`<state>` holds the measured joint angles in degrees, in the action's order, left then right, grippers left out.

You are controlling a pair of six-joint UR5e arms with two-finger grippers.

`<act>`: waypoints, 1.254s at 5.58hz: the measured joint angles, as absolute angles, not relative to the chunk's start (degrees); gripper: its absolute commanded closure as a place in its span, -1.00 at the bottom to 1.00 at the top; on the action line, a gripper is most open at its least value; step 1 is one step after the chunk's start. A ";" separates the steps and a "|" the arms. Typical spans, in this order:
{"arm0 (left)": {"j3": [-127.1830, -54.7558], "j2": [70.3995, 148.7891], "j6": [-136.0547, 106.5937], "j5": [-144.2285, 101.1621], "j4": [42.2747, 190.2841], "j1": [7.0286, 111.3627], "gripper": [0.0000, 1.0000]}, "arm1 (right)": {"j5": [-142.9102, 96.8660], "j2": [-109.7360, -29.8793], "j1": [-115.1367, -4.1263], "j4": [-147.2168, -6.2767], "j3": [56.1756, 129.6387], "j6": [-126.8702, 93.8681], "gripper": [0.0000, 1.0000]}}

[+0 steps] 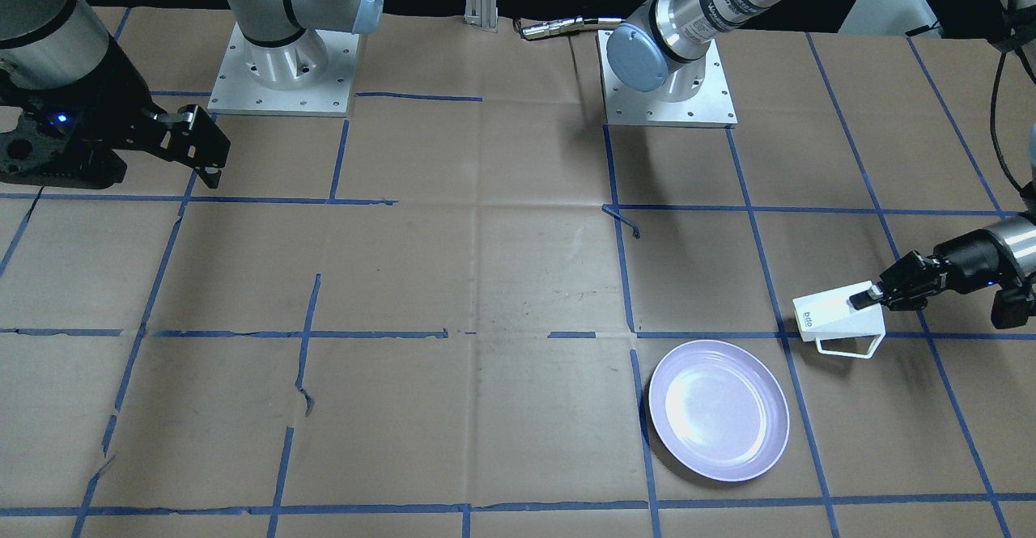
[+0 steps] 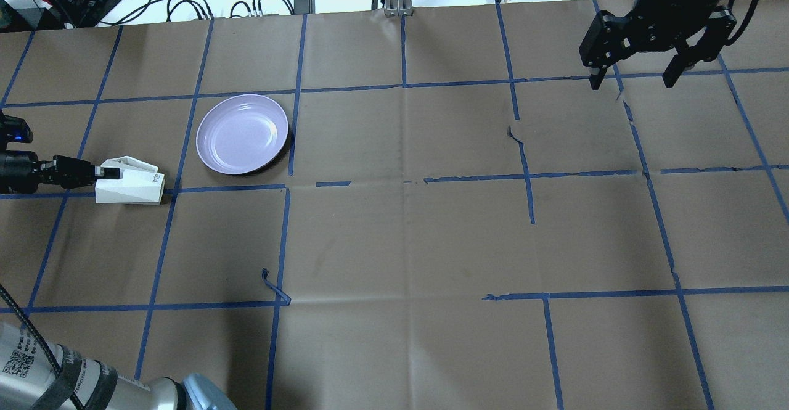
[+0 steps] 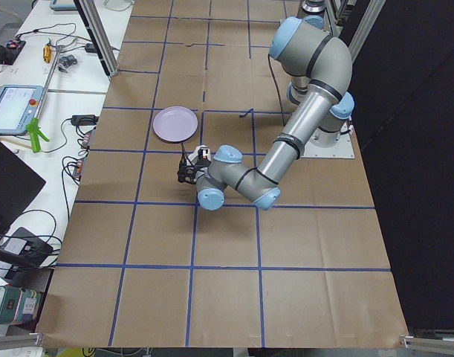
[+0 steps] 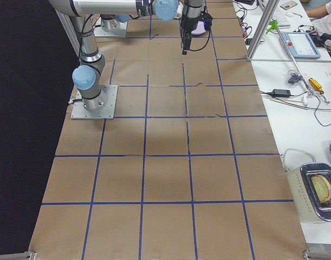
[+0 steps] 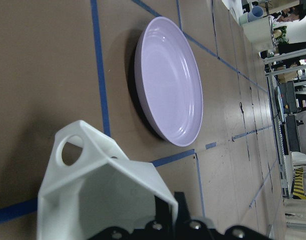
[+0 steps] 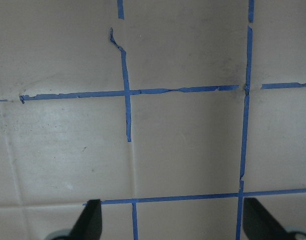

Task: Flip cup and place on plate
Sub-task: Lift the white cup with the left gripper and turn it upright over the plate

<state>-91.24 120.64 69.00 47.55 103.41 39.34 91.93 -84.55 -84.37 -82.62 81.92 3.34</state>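
Note:
The white faceted cup lies on its side left of the lavender plate, base toward the table's middle and handle toward the far edge. My left gripper is shut on the cup's rim wall and holds it low over the paper; I cannot tell whether it touches. In the front view the cup sits just behind the plate, with the left gripper at its mouth end. The left wrist view shows the cup close up and the plate beyond. My right gripper is open and empty at the far right.
Brown paper with a blue tape grid covers the table. The arm bases stand at the robot's edge. Cables and devices lie past the far edge. The right wrist view shows only paper and tape.

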 measured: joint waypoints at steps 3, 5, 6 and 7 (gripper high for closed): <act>-90.70 111.56 52.95 50.45 93.84 50.83 1.00 | 91.93 -84.55 -84.37 -82.62 81.91 3.34 -1.00; -90.66 111.42 33.92 62.53 74.98 64.91 1.00 | 91.94 -84.55 -84.37 -82.62 81.91 3.34 -1.00; -90.84 112.72 26.46 69.55 66.52 72.01 1.00 | 91.93 -84.55 -84.38 -82.62 81.91 3.34 -1.00; -91.32 114.55 22.91 75.86 59.93 77.31 1.00 | 91.93 -84.55 -84.38 -82.62 81.91 3.34 -1.00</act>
<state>-91.32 114.55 22.91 75.86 59.93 77.31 91.93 -84.55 -84.38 -82.62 81.91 3.34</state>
